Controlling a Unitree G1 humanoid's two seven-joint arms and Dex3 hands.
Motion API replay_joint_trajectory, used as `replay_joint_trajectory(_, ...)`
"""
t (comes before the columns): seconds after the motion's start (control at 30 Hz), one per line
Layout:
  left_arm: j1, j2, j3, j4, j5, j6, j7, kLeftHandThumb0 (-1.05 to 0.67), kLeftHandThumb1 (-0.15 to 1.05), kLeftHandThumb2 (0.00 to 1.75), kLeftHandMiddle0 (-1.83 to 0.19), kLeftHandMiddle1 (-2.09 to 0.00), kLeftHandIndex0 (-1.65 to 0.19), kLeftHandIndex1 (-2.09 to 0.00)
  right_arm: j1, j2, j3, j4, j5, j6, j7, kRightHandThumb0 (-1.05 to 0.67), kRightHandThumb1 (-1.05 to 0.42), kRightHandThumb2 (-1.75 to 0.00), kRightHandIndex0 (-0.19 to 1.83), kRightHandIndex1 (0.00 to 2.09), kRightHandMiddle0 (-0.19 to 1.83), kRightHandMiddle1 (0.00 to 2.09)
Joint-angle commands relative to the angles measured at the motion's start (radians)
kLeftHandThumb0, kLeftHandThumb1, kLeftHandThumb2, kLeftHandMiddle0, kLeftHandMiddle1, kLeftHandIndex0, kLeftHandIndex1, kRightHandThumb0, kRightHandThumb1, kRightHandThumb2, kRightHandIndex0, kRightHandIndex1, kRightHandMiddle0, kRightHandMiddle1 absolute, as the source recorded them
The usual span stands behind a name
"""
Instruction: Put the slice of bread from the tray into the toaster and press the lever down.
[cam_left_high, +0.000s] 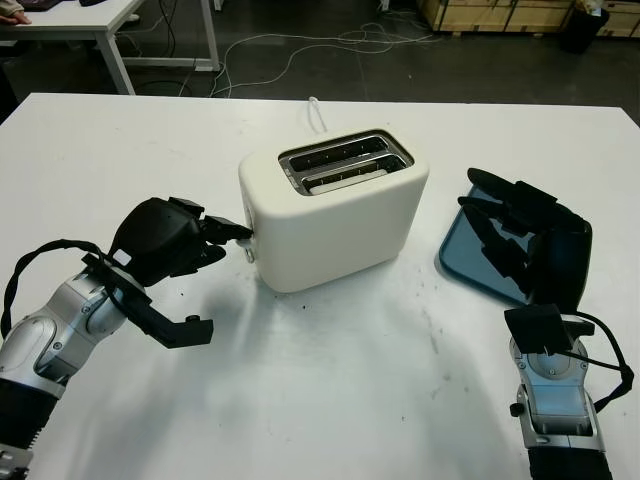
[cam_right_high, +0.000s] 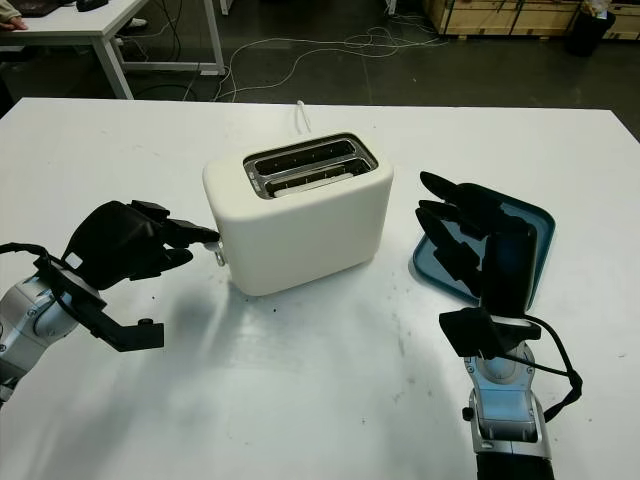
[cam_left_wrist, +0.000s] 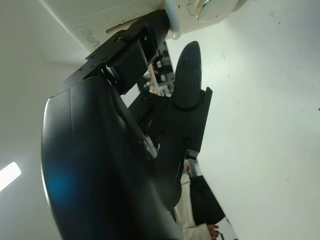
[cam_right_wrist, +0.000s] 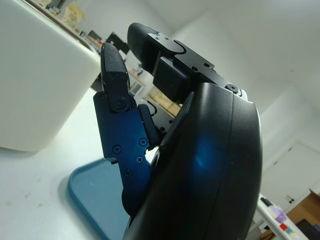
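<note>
A cream two-slot toaster (cam_left_high: 335, 205) stands mid-table with its slots (cam_left_high: 345, 163) facing up. Something tan shows low in the nearer slot; I cannot tell whether it is bread. My left hand (cam_left_high: 222, 240) is at the toaster's left end, fingers curled, with one fingertip (cam_right_high: 203, 235) on top of the small white lever (cam_left_high: 249, 248). In the left wrist view the lever knob (cam_left_wrist: 200, 10) sits just past the fingers (cam_left_wrist: 187, 65). The blue tray (cam_right_high: 530, 225) lies right of the toaster, its visible part bare. My right hand (cam_left_high: 500, 225) is upright and open over the tray's near side.
A white power cord (cam_left_high: 318, 112) runs from behind the toaster to the table's far edge. Beyond that edge are a dark floor with cables and another white desk (cam_left_high: 70, 20). Bare white tabletop (cam_left_high: 350, 380) stretches between my arms.
</note>
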Motion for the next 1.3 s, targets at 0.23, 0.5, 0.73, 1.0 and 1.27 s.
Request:
replay_joint_trajectory(0.23, 0.072, -0.064, -0.157, 0.114, 0.001, 0.037, -0.148, -0.21, 0.92, 0.19, -0.86, -1.75, -1.0, -0.29, 0.03, -0.007, -0.025, -0.049, 0.006, 0.023, 0.015, -0.36, -0.92, -0.13, 1.15, 0.08, 0.96, 0.0)
replay_joint_trajectory(0.5, 0.061, -0.057, -0.193, 0.122, 0.022, 0.051, -0.134, -0.25, 0.92, 0.35, -0.84, -1.72, -0.96, -0.33, 0.019, -0.011, -0.037, -0.045, -0.001, 0.026, 0.025, -0.34, -0.92, -0.12, 1.15, 0.07, 0.95, 0.0)
replay_joint_trajectory(0.73, 0.082, -0.066, -0.201, 0.128, -0.007, 0.072, -0.146, -0.25, 0.92, 0.33, -0.84, -1.61, -0.86, -0.42, 0.016, -0.012, -0.037, -0.045, -0.008, 0.027, 0.025, -0.35, -0.92, -0.12, 1.16, 0.08, 0.96, 0.0)
replay_joint_trajectory(1.0, 0.062, -0.036, -0.202, 0.088, 0.032, 0.06, -0.144, -0.25, 0.92, 0.31, -0.84, -1.68, -0.87, -0.49, 0.004, -0.015, -0.037, -0.031, -0.006, 0.016, 0.024, -0.34, -0.92, -0.12, 1.16, 0.07, 0.96, 0.0)
replay_joint_trajectory(1.27, -0.031, 0.025, -0.214, 0.005, 0.073, 0.064, -0.236, -0.24, 0.92, 0.23, -0.81, -1.72, -0.84, -0.66, -0.01, -0.016, -0.037, -0.018, 0.001, 0.009, 0.026, -0.32, -0.92, -0.11, 1.16, 0.07, 0.97, 0.0)
